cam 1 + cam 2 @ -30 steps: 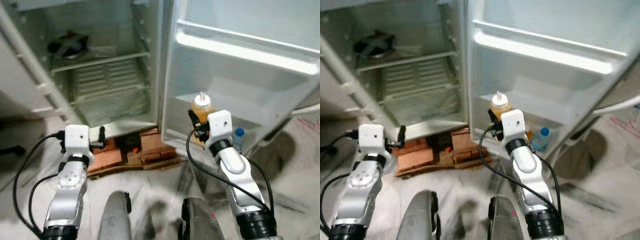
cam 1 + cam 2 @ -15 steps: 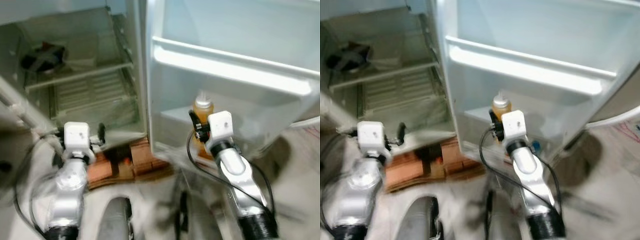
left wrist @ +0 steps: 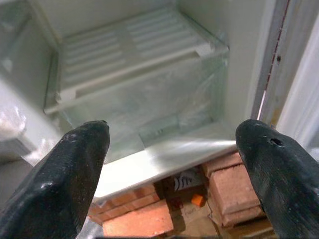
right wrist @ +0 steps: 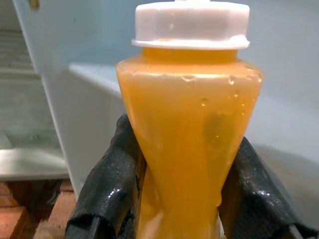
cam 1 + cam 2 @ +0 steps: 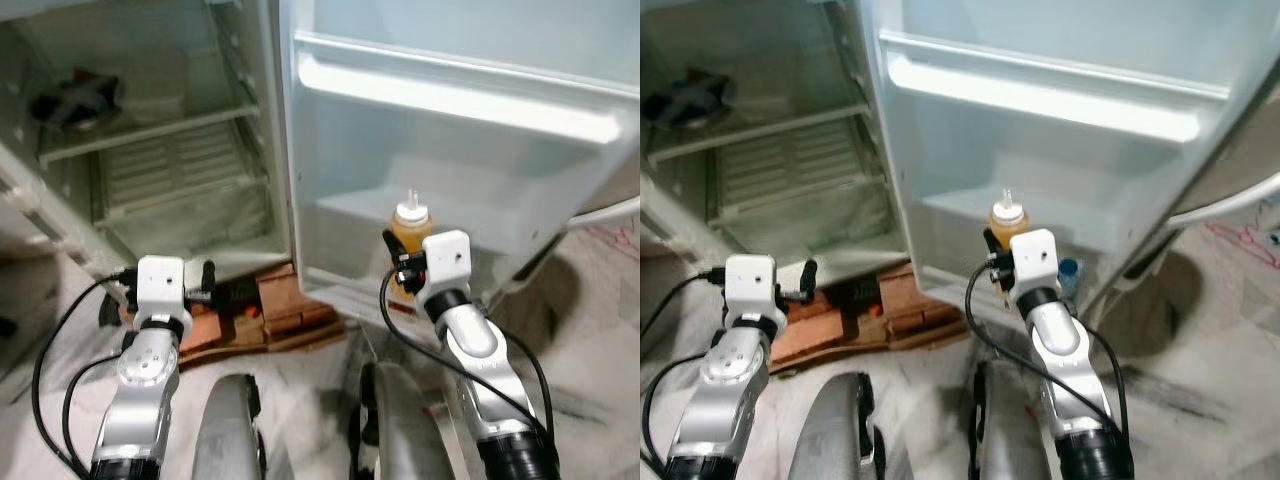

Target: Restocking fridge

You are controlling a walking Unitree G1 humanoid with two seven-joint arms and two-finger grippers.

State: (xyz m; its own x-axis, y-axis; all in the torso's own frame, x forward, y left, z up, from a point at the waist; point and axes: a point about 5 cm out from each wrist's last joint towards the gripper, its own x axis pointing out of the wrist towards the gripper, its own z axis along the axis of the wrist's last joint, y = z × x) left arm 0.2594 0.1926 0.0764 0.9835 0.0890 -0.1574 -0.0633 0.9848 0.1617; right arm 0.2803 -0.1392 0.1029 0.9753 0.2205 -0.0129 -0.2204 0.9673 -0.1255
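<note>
While the left gripper [image 3: 172, 169] hangs with fingers spread before the open white fridge [image 5: 180, 150], red bricks [image 3: 229, 184] below it, the right gripper [image 4: 174, 199] clamps an upright orange squeeze bottle with white cap [image 4: 187, 124] before the white door shelf [image 5: 440, 215].

Translucent orange plastic on the squeeze bottle [image 4: 189, 144], wet beads near the shoulder, capped in smooth white plastic. Pinched between matt black rubbery fingers [image 4: 107, 191] of the right gripper [image 5: 398, 262], damp and faintly shiny. Same dull black on the left gripper [image 3: 172, 174], spread wide. Glossy white plastic across the fridge door [image 5: 450, 150], centre right. Rough reddish bricks [image 5: 290, 305] below. Brushed silver metal on both arms, lower frame.
</note>
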